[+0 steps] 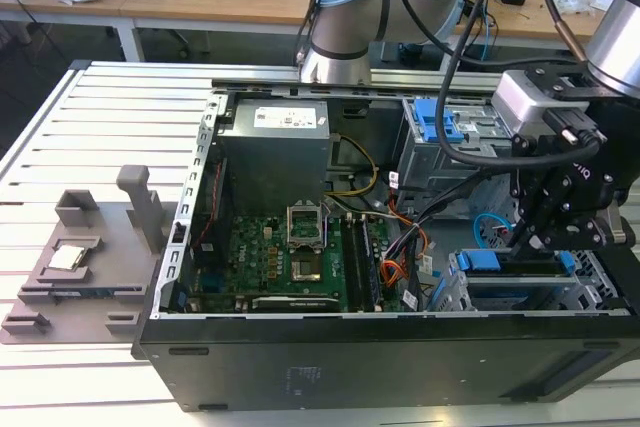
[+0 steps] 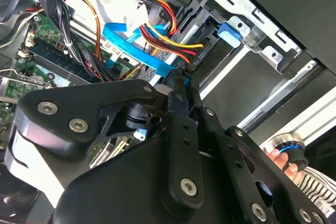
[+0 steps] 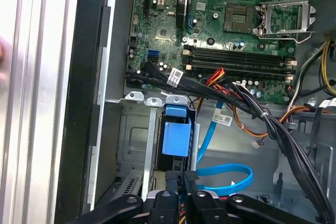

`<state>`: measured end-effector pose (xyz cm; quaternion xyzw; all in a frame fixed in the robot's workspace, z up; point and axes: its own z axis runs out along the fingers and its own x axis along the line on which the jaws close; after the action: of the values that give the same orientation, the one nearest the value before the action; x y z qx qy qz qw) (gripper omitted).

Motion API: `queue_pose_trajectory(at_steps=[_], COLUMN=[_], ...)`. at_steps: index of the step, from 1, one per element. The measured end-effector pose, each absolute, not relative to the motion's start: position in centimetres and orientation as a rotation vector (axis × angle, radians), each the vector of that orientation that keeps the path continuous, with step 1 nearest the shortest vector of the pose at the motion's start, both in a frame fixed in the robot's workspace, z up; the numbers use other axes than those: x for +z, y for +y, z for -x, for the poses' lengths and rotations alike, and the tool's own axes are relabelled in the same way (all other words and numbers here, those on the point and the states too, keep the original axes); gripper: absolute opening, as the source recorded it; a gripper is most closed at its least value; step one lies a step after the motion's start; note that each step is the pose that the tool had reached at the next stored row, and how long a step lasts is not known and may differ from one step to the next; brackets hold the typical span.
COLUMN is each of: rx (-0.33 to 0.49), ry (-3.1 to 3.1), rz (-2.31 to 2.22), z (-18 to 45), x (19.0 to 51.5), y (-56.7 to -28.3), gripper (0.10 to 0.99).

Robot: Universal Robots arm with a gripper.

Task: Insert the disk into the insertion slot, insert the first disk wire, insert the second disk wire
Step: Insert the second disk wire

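Over the drive bay, at the exterior view's right: arm comes down into the open PC case (image 1: 330, 347), w/ the fingers (image 1: 530, 237) low beside the disk. Approach is from above, prob. because the cabling leaves no side access.
Disk: blue carrier of the disk (image 3: 176, 135) sits inside the insertion slot (image 3: 134, 140), framed by the silver cage walls. Looks fully seated, so step 1 reads as done.
Fingers: in both wrist views the fingers (image 3: 181, 176) are drawn together. They seem pinched on the dark plug end of the second disk wire (image 3: 231, 174), whose light-blue loop runs right up to the tips.
Why pinched at the plug: a grip on the stiff end, not the floppy ribbon, gives control of plug angle.
Plug position: in the second wrist view the tips (image 2: 177, 85) are right at the back edge of the disk, next to its connectors. Can't tell if the plug is home yet.
First disk wire: first disk wire (image 2: 173, 40) runs w/ yellow and black strands to a dark plug at the disk's rear. Appears plugged in, though that's a judgement.
Other bits: taller cage w/ blue latch (image 1: 435, 127) stands apart, behind the bay. Motherboard (image 3: 236, 30) is untouched.
Table: case rests on the slatted metal table (image 1: 90, 127).
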<state>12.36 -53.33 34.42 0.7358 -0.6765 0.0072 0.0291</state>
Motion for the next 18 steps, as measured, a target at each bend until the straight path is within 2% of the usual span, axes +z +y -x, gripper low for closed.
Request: queue_pose_trajectory(at_steps=[18], rx=[0.02], ry=[-2.087], rz=[-2.27], z=[-12.43], x=[33.55], y=[-53.48], gripper=[0.161])
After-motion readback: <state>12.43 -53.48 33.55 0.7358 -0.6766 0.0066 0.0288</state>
